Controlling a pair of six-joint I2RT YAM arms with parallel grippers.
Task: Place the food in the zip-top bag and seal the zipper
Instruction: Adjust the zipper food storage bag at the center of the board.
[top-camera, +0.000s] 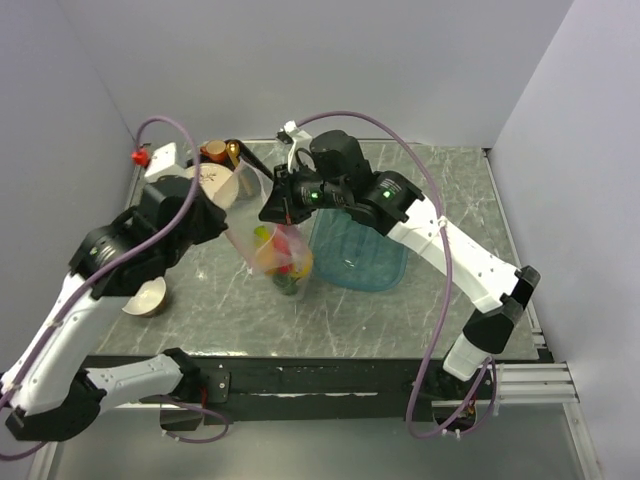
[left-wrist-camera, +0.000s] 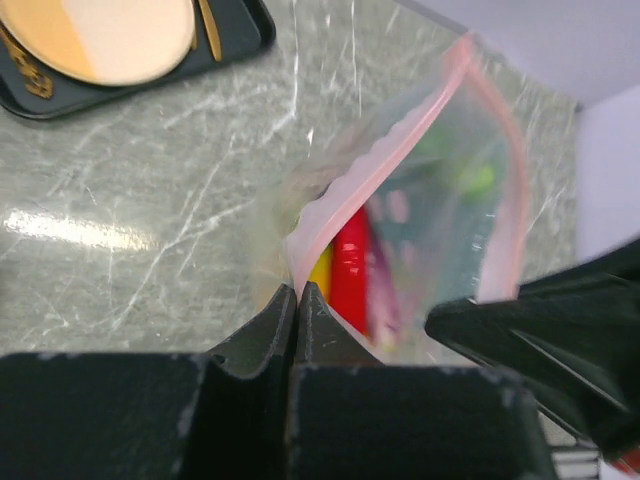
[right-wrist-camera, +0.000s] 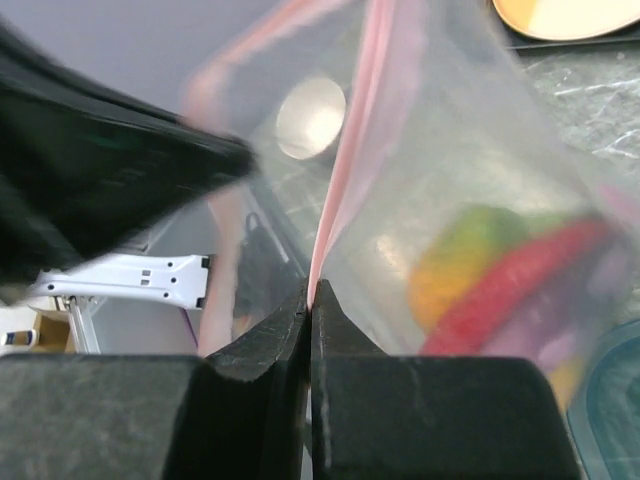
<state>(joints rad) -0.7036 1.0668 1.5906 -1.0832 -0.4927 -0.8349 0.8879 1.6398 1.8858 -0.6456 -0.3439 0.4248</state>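
The clear zip-top bag (top-camera: 268, 243) hangs between my two grippers, its mouth gaping a little. Inside it lies the food (top-camera: 287, 256): a red chili (left-wrist-camera: 350, 268), a yellow piece, a purple one and a green-orange mango (right-wrist-camera: 470, 262). My left gripper (left-wrist-camera: 297, 288) is shut on one end of the pale pink zipper (left-wrist-camera: 380, 165). Its other end is pinched in my right gripper (right-wrist-camera: 311, 288), where the zipper (right-wrist-camera: 350, 150) runs up from the tips. In the top view the left gripper (top-camera: 233, 207) and right gripper (top-camera: 284, 207) stand close together above the bag.
A teal tub (top-camera: 357, 258) stands just right of the bag. A black tray with a plate (top-camera: 216, 172) sits at the back left, and the tray (left-wrist-camera: 236, 40) also shows in the left wrist view. A small bowl (top-camera: 149, 297) rests near the left arm.
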